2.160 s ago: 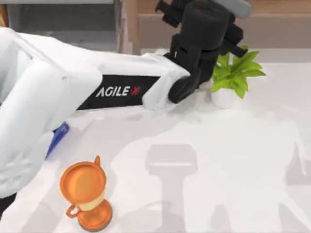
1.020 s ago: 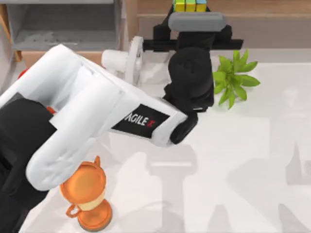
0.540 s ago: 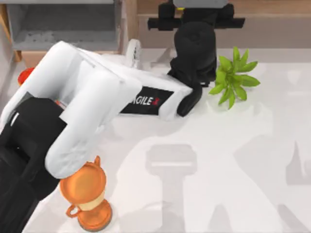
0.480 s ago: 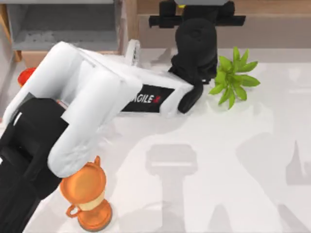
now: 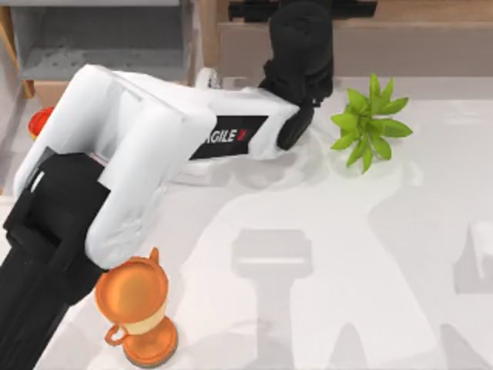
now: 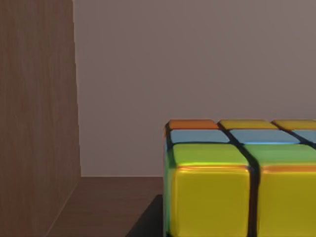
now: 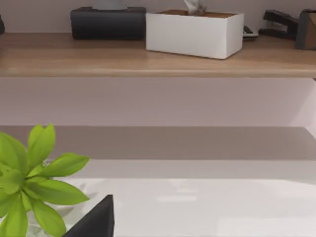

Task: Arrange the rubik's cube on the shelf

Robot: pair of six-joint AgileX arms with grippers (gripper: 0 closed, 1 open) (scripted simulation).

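Reaching across the upper half of the top view, left arm (image 5: 154, 146) stretched from lower left toward the shelf (image 5: 416, 11) at the upper edge, black wrist over the shelf's front lip, left gripper (image 5: 302, 9) at the top centre of the frame. Cannot tell whether the jaws are spread or pinching.

Sitting close before the left wrist camera, rubik's cube (image 6: 242, 182) in the lower right of that frame: yellow tiles facing, green, blue, orange and yellow on top, resting on a dark brown floor with a wooden side wall (image 6: 34, 118) at frame left and a plain grey-brown back panel behind.

Standing on the white tabletop (image 5: 370, 262): potted plant (image 5: 368, 127) at upper right of centre, just beside the black wrist; orange trophy (image 5: 137, 310) at lower left.

Looking from the right wrist view: wooden shelf board across the upper frame carrying a white tissue box (image 7: 193, 32) and a black box (image 7: 107, 22), green leaves at lower left.
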